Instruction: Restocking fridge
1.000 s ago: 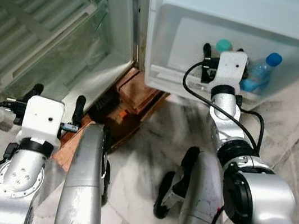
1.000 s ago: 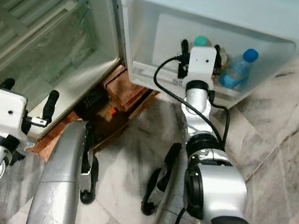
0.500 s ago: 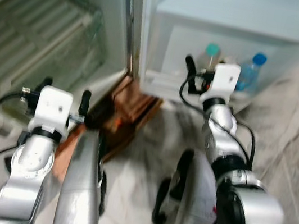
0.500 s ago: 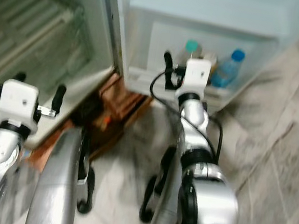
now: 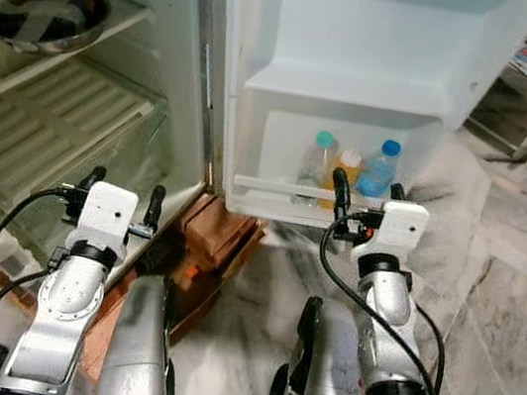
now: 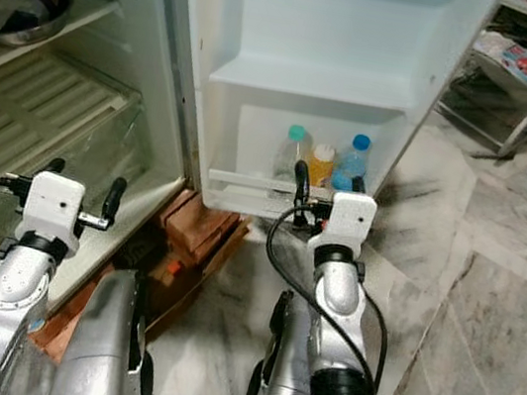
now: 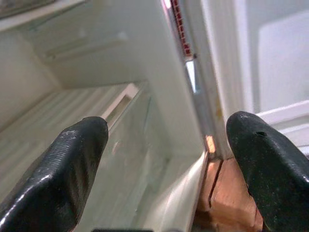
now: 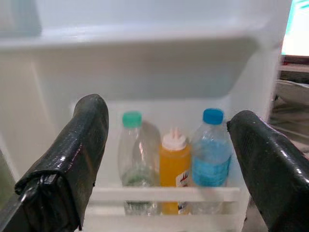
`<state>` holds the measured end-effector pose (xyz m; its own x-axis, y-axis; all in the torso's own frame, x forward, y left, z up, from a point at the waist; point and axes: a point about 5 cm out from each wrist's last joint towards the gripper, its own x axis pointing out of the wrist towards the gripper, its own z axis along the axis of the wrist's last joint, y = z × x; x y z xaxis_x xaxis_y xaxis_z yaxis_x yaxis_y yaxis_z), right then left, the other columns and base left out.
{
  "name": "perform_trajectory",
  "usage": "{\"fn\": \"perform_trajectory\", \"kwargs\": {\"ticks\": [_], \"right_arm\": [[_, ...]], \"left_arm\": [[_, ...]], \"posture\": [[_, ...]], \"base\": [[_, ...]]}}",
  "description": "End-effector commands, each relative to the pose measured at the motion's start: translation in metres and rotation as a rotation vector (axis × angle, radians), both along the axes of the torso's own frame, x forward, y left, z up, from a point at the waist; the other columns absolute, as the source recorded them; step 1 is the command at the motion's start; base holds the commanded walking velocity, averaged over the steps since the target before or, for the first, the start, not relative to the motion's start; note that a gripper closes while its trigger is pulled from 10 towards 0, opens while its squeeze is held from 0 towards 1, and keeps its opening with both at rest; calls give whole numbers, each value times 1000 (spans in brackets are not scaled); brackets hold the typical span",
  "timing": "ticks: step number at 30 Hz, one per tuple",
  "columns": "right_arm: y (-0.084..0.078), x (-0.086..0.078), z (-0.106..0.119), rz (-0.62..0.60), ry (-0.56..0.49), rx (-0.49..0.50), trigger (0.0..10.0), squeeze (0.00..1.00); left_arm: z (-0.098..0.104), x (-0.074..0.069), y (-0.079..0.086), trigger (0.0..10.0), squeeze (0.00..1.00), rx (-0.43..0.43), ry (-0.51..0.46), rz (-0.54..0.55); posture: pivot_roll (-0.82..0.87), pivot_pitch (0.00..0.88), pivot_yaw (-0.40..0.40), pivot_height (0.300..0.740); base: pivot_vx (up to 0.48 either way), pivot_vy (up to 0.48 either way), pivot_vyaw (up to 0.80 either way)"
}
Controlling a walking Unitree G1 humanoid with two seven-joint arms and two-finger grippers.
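Fridge door's lowest white shelf [image 5: 275,187] already holds a green-capped clear bottle [image 8: 135,164], a yellow squeeze bottle [image 8: 175,169] and a blue-capped water bottle [image 8: 211,154], while right gripper [image 5: 366,196] and left gripper [image 5: 121,197] hover spread and empty, so the placing step appears complete and the next move calls for fetching another item.

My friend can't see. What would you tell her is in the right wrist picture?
Three bottles stand in a row on a white fridge door shelf: a green-capped bottle, an orange bottle and a blue-capped bottle. The right gripper frames them, its black fingers open.
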<state>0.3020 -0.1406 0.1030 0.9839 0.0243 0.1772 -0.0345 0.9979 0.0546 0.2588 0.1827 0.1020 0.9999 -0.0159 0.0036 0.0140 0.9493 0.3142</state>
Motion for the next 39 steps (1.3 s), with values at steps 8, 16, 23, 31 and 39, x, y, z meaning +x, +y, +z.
{"fn": "perform_trajectory", "kwargs": {"ticks": [8, 16, 23, 31, 39], "right_arm": [[2, 1, 15, -8, 2, 12, 10000, 0], [-19, -16, -2, -63, 83, -31, 10000, 0], [-17, -5, 11, -69, 66, -42, 10000, 0], [-25, -14, 8, -98, 99, -79, 10000, 0], [-21, -14, 7, -84, 156, -44, 10000, 0]], "left_arm": [[-1, 6, -18, 10000, 0, -25, -36, -64], [-1, -3, -14, 10000, 0, -37, -57, -23], [2, 0, -15, 10000, 0, -37, -81, -6], [-4, -9, -15, 10000, 0, -54, -64, 21], [-2, -1, -22, 10000, 0, -53, -59, 16]], "posture": [[102, 0, -9, 575], [102, 0, -29, 625], [107, 0, -46, 670], [91, 0, -59, 720], [81, 0, -61, 740]], "base": [[0, 0, 0], [0, 0, 0], [0, 0, 0], [0, 0, 0], [0, 0, 0]]}}
